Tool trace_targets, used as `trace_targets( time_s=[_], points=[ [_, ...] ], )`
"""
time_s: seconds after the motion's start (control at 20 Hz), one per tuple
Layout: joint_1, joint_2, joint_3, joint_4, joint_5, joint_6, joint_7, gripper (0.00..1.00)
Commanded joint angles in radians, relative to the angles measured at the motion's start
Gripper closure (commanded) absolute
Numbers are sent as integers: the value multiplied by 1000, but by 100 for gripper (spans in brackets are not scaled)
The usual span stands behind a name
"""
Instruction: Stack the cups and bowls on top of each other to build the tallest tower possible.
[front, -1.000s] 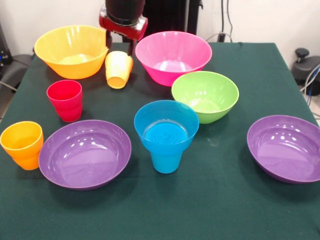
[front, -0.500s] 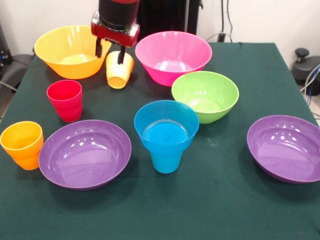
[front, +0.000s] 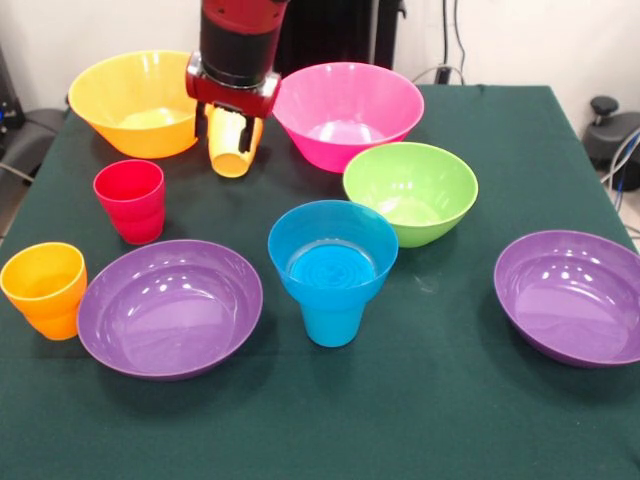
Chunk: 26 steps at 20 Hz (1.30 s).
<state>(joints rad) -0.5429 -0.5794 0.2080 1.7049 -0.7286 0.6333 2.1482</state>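
Between the orange-yellow bowl (front: 143, 102) and the pink bowl (front: 347, 112), the tipped yellow cup (front: 233, 146) was straddled by the gripper (front: 231, 130), fingers apart and not clamped. A square closure on the cup's sides would likely be needed before lifting.

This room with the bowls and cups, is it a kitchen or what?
Probably a robot lab, not a kitchen. A red and black robot arm reaches over a table draped in green cloth, cables hang down the back wall, and the plastic bowls are empty.
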Motion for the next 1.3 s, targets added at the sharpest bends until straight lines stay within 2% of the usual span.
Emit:
trace_targets(
  time_s=[0.05, 0.25, 0.35, 0.9, 1.1, 1.3],
  points=[
    [-19, 47, 155, -162, 34, 194, -323, 0],
    [-26, 29, 178, -187, 65, 311, -369, 0],
    [-32, 21, 186, -184, 64, 330, -378, 0],
    [-71, 16, 235, -208, 59, 402, -436, 0],
    [-70, 19, 239, -208, 55, 395, -431, 0],
    [-77, 35, 248, -234, 30, 383, -468, 0]
  ],
)
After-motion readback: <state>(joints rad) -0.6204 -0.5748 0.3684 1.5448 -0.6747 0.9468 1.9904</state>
